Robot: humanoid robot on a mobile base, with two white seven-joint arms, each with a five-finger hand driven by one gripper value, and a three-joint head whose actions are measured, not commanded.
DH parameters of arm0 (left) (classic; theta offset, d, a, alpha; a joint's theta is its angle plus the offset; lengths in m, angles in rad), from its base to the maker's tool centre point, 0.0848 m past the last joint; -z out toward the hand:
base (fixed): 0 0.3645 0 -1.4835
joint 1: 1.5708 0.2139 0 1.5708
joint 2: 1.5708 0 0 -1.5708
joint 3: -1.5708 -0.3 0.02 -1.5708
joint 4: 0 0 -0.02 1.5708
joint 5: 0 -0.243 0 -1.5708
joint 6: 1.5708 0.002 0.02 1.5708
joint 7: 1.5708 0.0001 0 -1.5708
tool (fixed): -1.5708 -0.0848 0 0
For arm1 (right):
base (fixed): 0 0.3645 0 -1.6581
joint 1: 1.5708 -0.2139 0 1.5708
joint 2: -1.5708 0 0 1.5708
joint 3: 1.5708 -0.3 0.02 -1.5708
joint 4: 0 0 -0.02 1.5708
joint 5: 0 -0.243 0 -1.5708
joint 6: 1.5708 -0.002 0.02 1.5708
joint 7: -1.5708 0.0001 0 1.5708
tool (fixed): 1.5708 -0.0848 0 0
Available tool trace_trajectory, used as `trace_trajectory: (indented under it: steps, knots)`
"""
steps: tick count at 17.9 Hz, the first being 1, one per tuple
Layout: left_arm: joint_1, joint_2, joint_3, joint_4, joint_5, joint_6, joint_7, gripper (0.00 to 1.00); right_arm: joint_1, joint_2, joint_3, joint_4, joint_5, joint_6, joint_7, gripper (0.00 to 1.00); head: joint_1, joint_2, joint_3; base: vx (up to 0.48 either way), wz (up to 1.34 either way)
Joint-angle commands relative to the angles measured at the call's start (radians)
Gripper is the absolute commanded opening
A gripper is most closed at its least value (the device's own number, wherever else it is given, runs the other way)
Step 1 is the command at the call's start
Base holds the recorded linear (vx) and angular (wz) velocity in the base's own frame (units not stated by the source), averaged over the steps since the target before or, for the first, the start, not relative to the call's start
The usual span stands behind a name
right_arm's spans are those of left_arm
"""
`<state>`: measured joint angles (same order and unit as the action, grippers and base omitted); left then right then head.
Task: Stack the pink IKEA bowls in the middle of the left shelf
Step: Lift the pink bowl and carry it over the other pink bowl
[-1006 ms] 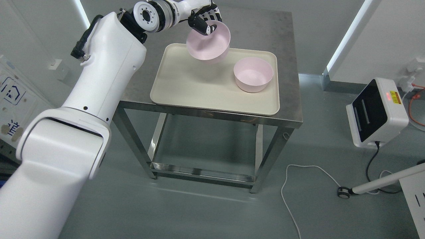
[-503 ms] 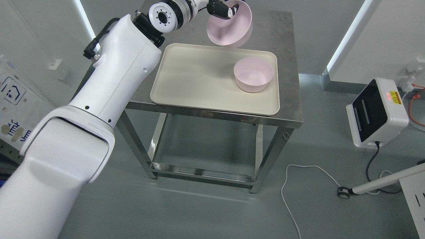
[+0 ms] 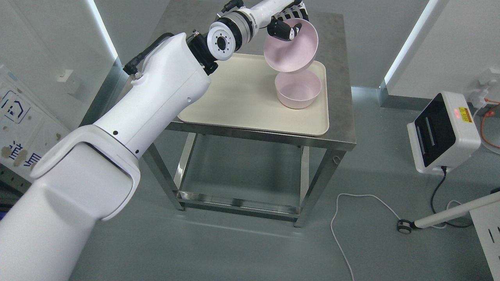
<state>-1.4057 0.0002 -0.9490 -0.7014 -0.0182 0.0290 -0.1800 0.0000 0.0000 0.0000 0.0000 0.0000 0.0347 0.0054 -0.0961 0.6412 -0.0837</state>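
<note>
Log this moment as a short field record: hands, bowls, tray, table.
left hand: shut on held bowl, fingers over its rim
right hand: not in view
held bowl: pink, tilted, in the air above the other bowl
second bowl: pink, upright, on the tray's right side
tray: cream, on the table
table: steel, open frame below

The held pink bowl [image 3: 291, 46] has been carried by the left hand [image 3: 287, 24] from above the middle of the tray [image 3: 234, 97] toward the tray's right side. It is now tilted and held directly above the second pink bowl [image 3: 298, 89], whose far rim is overlapped by it. The left arm [image 3: 164, 89] has been extended further across the tray.
</note>
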Motion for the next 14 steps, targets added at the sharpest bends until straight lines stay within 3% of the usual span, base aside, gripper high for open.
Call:
trace_trajectory:
  steps: [1, 6, 11, 13, 14]
  knots:
    - [0.001, 0.017, -0.185, -0.038, -0.009, 0.028, 0.014, 0.02, 0.029, -0.017, -0.011, -0.034, 0.0, 0.001, 0.001, 1.0, 0.0, 0.0, 0.0, 0.0, 0.0]
    - [0.001, 0.017, -0.172, -0.032, -0.014, 0.038, 0.034, 0.04, 0.029, -0.017, -0.011, -0.034, -0.001, 0.001, 0.001, 1.0, 0.0, 0.0, 0.0, 0.0, 0.0]
    - [0.001, 0.017, -0.14, -0.015, -0.042, 0.06, 0.047, 0.17, 0.029, -0.017, -0.011, -0.034, 0.0, -0.001, 0.001, 1.0, 0.0, 0.0, 0.0, 0.0, 0.0]
    - [0.001, 0.017, -0.119, -0.009, -0.06, 0.06, 0.045, 0.31, 0.029, -0.017, -0.011, -0.034, 0.0, 0.001, 0.001, 1.0, 0.0, 0.0, 0.0, 0.0, 0.0]
    - [0.002, 0.017, -0.116, 0.0, -0.092, 0.06, 0.04, 0.49, 0.029, -0.017, -0.011, -0.034, 0.0, 0.001, 0.001, 1.0, 0.0, 0.0, 0.0, 0.0, 0.0]
